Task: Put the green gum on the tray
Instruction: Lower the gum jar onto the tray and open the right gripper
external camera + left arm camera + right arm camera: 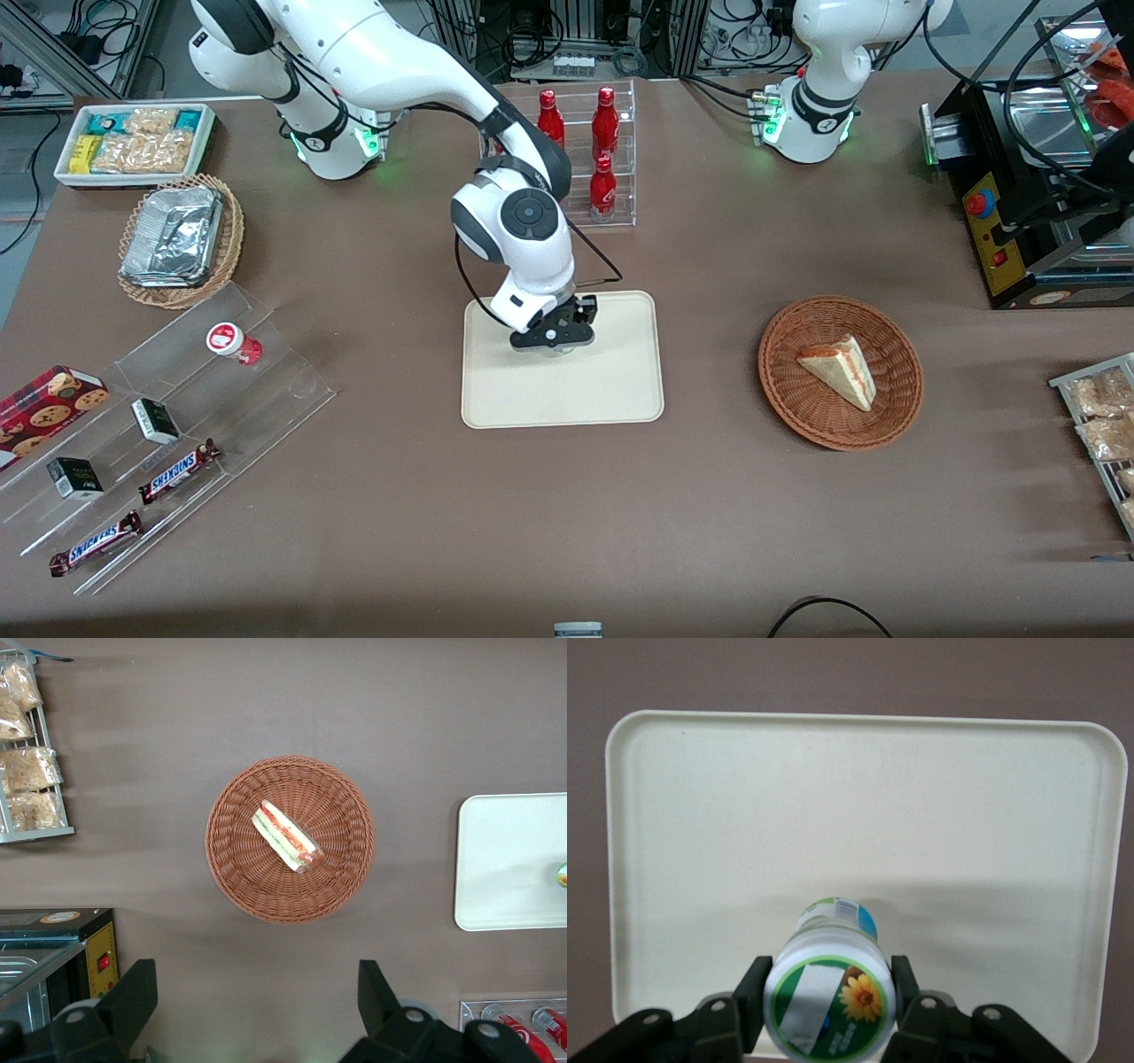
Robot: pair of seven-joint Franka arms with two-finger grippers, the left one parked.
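— Between my fingers, what do you have?

— My black two-finger gripper (828,1014) is clamped on the small white plastic gum bottle with the green label (829,997), one finger (749,1005) pressed on each side of it. Its lid faces my wrist camera, so it hangs roughly upright.

— And where is it?

— Over the large flat cream-beige tray with rounded corners (859,806), above the part nearer the red bottles. I cannot tell whether its base touches the tray yet; its shadow lies close beneath.

— What could go wrong?

— If I let go while it hangs above the surface, I judge that a narrow bottle like this could tip and roll toward the low rim. If I press down too hard, I might shove the tray across the brown table (709,496).

— How is your arm set?

— From the front, my white arm (523,239) reaches out from its base and bends down at the wrist, pointing the gripper (556,341) straight down onto the tray (567,390). Farther along, toward the parked arm's end, a round brown wicker basket (840,372) holds a sandwich wedge, well apart.
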